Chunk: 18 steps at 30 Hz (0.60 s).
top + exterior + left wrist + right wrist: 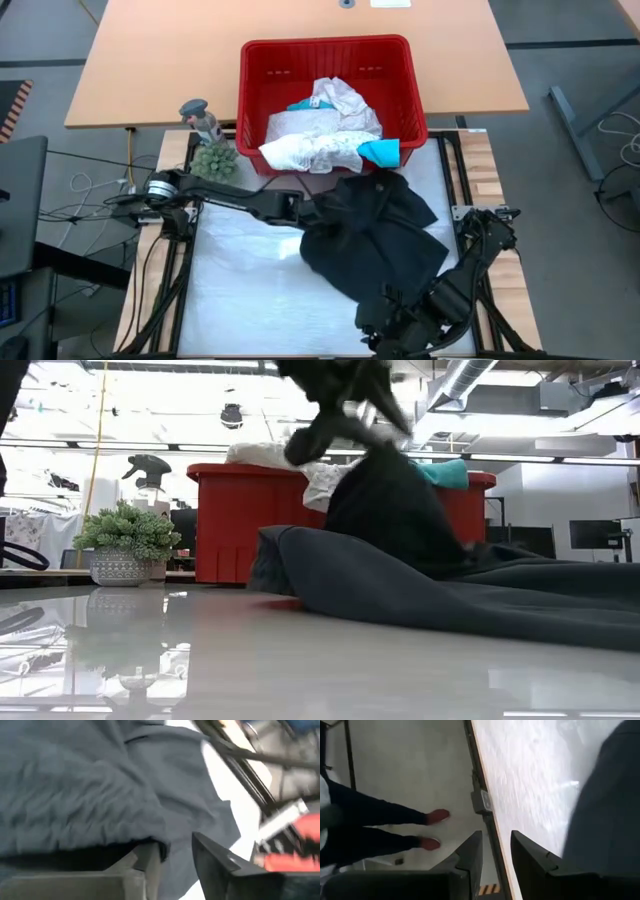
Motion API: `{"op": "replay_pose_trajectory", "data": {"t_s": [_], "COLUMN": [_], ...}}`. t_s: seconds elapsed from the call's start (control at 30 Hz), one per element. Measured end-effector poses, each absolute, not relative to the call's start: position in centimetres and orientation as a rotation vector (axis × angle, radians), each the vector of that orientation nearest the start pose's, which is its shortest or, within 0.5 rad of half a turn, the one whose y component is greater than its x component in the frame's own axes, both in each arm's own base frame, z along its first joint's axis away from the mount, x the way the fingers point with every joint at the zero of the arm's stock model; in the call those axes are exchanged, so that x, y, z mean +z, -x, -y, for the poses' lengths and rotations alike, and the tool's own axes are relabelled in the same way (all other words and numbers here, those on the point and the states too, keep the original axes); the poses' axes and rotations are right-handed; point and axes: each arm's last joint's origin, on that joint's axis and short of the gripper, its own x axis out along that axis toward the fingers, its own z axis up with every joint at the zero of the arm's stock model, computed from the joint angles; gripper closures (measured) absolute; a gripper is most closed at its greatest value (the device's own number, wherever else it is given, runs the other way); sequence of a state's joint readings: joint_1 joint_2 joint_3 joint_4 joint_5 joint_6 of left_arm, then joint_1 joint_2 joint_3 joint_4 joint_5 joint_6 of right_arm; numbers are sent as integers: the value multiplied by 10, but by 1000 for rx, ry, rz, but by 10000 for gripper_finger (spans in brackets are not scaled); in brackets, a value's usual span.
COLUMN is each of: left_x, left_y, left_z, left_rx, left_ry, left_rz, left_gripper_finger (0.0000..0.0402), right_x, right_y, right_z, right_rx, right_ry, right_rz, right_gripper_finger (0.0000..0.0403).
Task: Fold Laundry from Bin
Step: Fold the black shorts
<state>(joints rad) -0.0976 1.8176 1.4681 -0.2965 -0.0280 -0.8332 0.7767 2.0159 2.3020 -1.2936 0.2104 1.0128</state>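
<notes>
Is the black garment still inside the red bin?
No: the black garment lies spread on the table, outside the red bin.

You look past the right gripper [496,851], its two dark fingers [470,852] slightly apart at bottom centre. A white table surface [535,775] fills the upper right, dark cloth [605,815] the right edge. At left, a person's legs and red shoes [437,815] stand on grey floor [405,760].

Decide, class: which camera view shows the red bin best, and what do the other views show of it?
The high view: the bin shows whole from above, rim and contents visible. The low view shows only its front wall, partly behind the black garment. The left wrist view catches a blurred red sliver, probably the bin; the right wrist view shows none.
</notes>
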Motion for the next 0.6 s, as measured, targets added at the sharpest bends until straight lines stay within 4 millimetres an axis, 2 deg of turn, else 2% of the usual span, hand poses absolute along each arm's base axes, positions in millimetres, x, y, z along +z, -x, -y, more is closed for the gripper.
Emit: {"op": "replay_pose_trajectory", "data": {"t_s": [0.13,0.27,0.43,0.53,0.6], "left_x": [306,320,333,331,327], "left_y": [-382,-351,-316,-297,-291], "left_z": [45,40,40,51,64], "left_rx": [141,217,217,315,422], "left_ry": [549,380,364,396,397], "left_rz": [-664,-754,-896,-1001,-972], "left_gripper_finger": [262,223,166,133,118], "right_x": [386,386,386,385,385], "right_y": [-282,-267,-249,-240,-236], "right_z": [-287,-299,-310,-315,-317], "right_rx": [28,1,-74,-103,-117], "right_ry": [-419,-395,-376,-374,-378], "right_rz": [-1044,-1007,-936,-909,-896], "right_gripper_finger": [275,275,275,275,275]}}
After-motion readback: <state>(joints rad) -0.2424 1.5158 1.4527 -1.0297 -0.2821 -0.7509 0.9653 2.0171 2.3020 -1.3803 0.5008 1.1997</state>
